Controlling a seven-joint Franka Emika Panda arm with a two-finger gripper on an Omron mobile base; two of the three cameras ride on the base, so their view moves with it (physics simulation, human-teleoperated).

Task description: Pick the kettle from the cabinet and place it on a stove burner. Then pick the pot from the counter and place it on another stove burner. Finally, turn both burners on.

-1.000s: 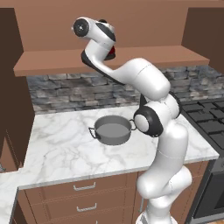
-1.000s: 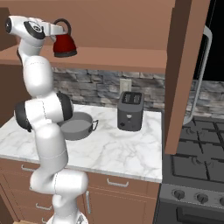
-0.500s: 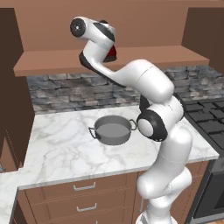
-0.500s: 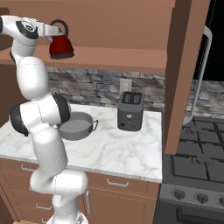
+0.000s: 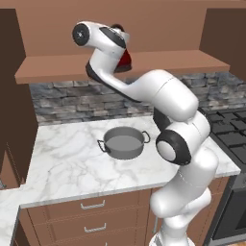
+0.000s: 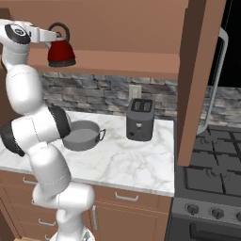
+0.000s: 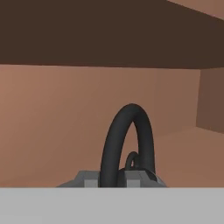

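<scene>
The red kettle [image 6: 61,52] sits at the cabinet's shelf board [image 6: 132,63], and my gripper [image 6: 52,34] is shut on its black arched handle [image 7: 127,140]. In the left base view the hand hides most of the kettle [image 5: 126,60], leaving a red sliver above the shelf [image 5: 57,67]. In the hand view my gripper [image 7: 118,178] meets the foot of the arch, with brown cabinet walls behind. I cannot tell whether the kettle touches the board. The grey pot [image 5: 124,144] [image 6: 82,136] rests on the marble counter [image 5: 62,158] below. The stove burners [image 6: 212,174] [image 5: 230,129] lie to the right.
A dark grey toaster [image 6: 140,119] stands on the counter [image 6: 127,155] near the back wall. A tall brown cabinet side [image 6: 195,80] hangs between counter and stove. Round knobs [image 6: 202,211] line the stove front. Drawers with silver handles [image 5: 91,205] sit under the counter.
The hand has drawn back a little out of the cabinet, taking the kettle with it. The pot and toaster have not moved.
</scene>
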